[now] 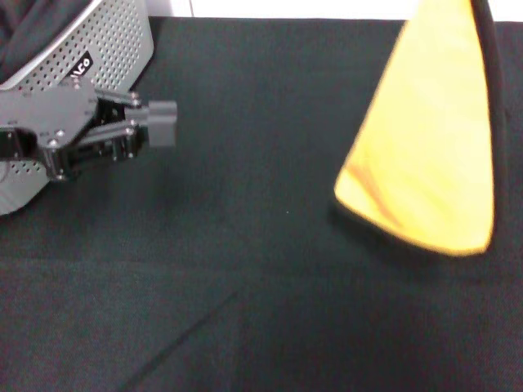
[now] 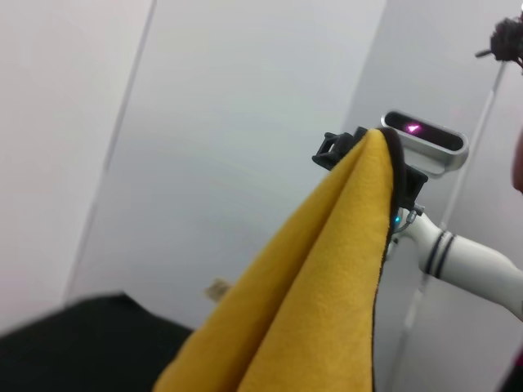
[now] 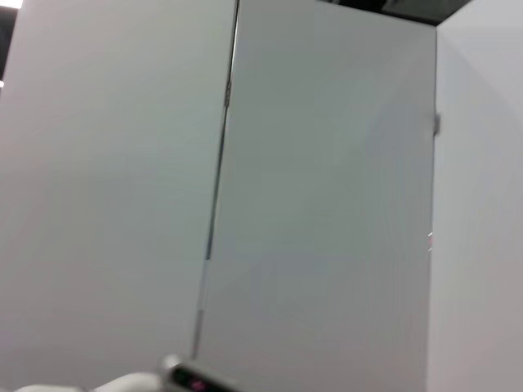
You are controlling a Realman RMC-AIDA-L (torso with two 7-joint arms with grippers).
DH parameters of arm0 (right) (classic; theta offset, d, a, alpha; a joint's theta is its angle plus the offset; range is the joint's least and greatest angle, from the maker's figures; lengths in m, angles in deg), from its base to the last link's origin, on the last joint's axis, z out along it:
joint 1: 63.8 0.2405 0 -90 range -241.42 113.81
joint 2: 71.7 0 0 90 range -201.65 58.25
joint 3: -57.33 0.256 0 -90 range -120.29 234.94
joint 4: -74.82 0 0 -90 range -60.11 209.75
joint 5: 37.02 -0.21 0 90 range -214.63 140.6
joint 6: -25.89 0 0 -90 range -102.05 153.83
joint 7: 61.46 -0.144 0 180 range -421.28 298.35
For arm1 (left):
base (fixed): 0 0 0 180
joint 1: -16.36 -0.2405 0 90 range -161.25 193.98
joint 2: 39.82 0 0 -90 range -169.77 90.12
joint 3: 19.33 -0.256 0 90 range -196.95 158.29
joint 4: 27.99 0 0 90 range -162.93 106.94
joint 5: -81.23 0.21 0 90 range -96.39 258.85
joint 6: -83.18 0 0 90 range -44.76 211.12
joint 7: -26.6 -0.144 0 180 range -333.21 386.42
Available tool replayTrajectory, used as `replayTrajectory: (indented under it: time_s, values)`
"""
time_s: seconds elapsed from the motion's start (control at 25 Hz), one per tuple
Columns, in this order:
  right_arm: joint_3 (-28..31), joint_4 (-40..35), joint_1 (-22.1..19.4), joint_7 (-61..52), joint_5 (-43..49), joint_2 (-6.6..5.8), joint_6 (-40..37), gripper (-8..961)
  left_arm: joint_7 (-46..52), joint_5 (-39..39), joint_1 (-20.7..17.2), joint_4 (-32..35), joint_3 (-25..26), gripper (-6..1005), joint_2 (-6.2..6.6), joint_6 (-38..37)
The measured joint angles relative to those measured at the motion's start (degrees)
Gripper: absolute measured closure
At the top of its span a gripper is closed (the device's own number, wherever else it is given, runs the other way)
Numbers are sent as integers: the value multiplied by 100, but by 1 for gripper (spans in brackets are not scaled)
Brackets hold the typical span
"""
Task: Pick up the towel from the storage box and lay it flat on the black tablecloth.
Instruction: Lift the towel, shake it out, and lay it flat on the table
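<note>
Jaws, right gripper (image 2: pixel 359 147): clamped on the top corner of the towel (image 1: pixel 433 139), as I read it from the left wrist view, where the black fingers pinched the hemmed peak of the cloth. In the head view that gripper sat above the frame and I could not see it.

Jaws, left gripper (image 1: pixel 159 124): closed or nearly so; I could not tell whether they stood slightly apart or together. It hung just beside the box (image 1: pixel 114 41) at the far left corner of the tablecloth (image 1: pixel 245 286), carrying nothing.

Towel: out of the box, hanging folded lengthwise, orange face outward, over the right half of the tablecloth toward its far edge. Its lower hem appeared to hang just above the black sheet; contact could not be confirmed.

Risks, as I judged them:
- Hung from one corner, the towel would likely drop in a folded heap, not flat.
- A single-corner pinch could slip if dragged.
- Lowering near the right edge could leave part of it off the tablecloth.
- The left gripper could knock the box when reaching across for a second corner.
</note>
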State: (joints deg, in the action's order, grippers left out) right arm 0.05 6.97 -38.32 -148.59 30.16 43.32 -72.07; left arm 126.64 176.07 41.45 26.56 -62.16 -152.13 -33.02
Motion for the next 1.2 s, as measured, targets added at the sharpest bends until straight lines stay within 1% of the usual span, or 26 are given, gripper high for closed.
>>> replayTrajectory:
  time_s: [0.12, 0.24, 0.32, 0.52, 0.56, 0.6, 0.64, 0.68, 0.84, 1.0, 1.04, 1.12, 1.2]
  values:
    - [-25, -34, 282, 108, 11, 24, 377, 940, -249, 7, -34, 0, 192, 846, -105, 190]
    - [-87, -53, 479, 302, 7, 77, 756, 940, -595, 0, -137, -9, 212, 832, -214, 529]
    - [-200, -55, 566, 433, -39, 97, 1070, 940, -895, -36, -233, -12, 239, 827, -338, 777]
    - [-831, -107, 761, 933, -117, 99, 2047, 940, -1435, 8, -344, -137, 293, 810, -596, 1361]
    - [-831, -107, 761, 933, -117, 99, 2047, 940, -1526, 17, -347, -176, 294, 798, -630, 1452]
    - [-1000, -153, 808, 1040, -119, 97, 2307, 940, -1654, 26, -348, -230, 293, 785, -669, 1537]
    - [-1394, -238, 943, 1225, -104, 96, 2959, 940, -1780, 29, -348, -291, 292, 772, -698, 1613]
    - [-1453, -251, 963, 1245, -103, 96, 3049, 940, -1880, 29, -348, -332, 288, 760, -713, 1661]
    - [-2051, -414, 1136, 1423, 11, 90, 3997, 940, -2366, -75, -315, -751, 281, 709, -742, 1826]
    - [-2699, -693, 1175, 1544, 365, 98, 4876, 940, -2767, -327, -325, -1106, 290, 600, -745, 1871]
    - [-2801, -716, 1183, 1580, 397, 98, 4994, 940, -2843, -377, -333, -1154, 293, 573, -745, 1897]
    - [-2996, -726, 1222, 1681, 435, 98, 5193, 940, -2934, -414, -339, -1219, 294, 573, -746, 1953]
    - [-3063, -660, 1261, 1740, 445, 100, 5291, 940, -2995, -417, -339, -1258, 293, 573, -747, 2035]
